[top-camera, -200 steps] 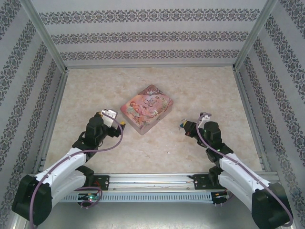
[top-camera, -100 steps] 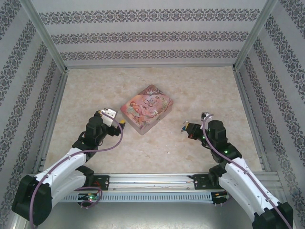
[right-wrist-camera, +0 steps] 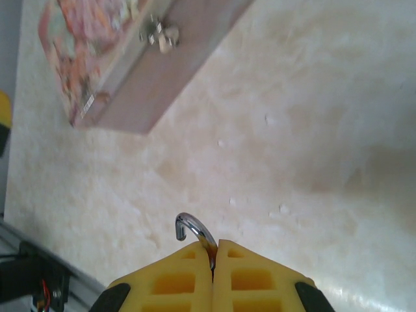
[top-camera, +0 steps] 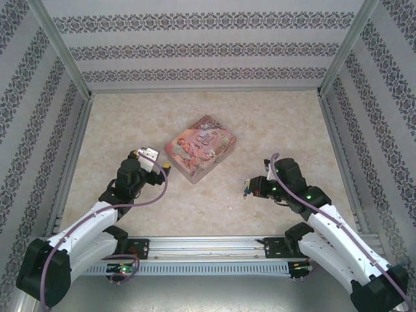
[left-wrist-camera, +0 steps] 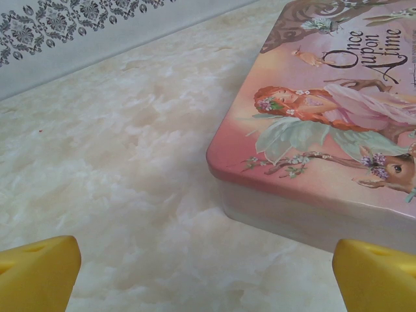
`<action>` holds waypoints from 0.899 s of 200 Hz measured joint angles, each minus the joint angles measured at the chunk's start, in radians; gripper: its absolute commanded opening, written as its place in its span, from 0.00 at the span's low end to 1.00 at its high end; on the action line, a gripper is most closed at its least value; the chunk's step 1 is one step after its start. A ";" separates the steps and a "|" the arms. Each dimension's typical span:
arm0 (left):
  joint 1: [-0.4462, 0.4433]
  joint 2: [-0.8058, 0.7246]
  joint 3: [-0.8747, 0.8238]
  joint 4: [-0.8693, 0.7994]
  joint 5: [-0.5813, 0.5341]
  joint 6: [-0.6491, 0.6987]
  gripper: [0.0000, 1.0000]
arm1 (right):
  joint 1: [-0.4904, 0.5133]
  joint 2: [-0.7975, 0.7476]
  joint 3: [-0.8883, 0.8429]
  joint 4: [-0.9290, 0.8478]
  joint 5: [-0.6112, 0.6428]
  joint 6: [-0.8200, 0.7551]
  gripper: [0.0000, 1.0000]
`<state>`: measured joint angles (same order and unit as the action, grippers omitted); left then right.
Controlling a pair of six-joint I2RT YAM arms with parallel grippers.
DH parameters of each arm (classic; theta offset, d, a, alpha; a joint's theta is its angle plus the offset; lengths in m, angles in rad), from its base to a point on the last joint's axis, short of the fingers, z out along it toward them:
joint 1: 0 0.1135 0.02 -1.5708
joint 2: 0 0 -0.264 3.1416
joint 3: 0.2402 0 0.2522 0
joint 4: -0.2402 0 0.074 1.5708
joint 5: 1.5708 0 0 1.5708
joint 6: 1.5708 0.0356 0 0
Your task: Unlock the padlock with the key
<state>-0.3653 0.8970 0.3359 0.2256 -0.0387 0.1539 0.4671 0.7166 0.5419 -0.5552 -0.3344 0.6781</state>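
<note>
The left gripper point(top-camera: 166, 169) hovers just beside the near-left corner of the flat pink rectangular metal tin point(top-camera: 200, 148) printed with a fairy picture. Its yellow fingers point(left-wrist-camera: 39, 273) are spread wide and hold nothing. In the left wrist view, the tin's rounded corner point(left-wrist-camera: 292, 162) lies ahead between them, a little to the right. The tin rests flat on the pale marbled tabletop point(top-camera: 273, 123), turned at an angle to the table's edges.

The right gripper point(top-camera: 249, 189) sits low over the table, to the right of the tin and nearer the arm bases, well apart from it. In the right wrist view its yellow fingers point(right-wrist-camera: 175, 279) are pressed tightly together on a silvery metal hook point(right-wrist-camera: 188, 216). This thin, curved piece sticks out from the seam between them. It cannot be told whether the hook is the padlock's loop or part of the key, and what it joins to is hidden inside the fingers.

Beyond the fingers, the tin's long side wall point(right-wrist-camera: 169, 71) faces the right gripper. A small metal clasp point(right-wrist-camera: 159, 32) is mounted on that wall.
</note>
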 measured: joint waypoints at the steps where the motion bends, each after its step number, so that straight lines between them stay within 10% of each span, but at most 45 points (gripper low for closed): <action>1: 0.000 0.000 0.000 0.000 0.000 0.000 1.00 | 0.002 0.000 0.000 -0.002 0.000 0.000 0.00; 180: 0.000 0.000 0.000 0.000 -0.005 0.003 1.00 | 0.192 0.393 -0.001 0.098 -0.105 0.025 0.00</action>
<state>-0.3653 0.8967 0.3359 0.2256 -0.0441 0.1566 0.6590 1.1091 0.5411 -0.4572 -0.4393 0.7029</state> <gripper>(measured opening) 0.994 0.043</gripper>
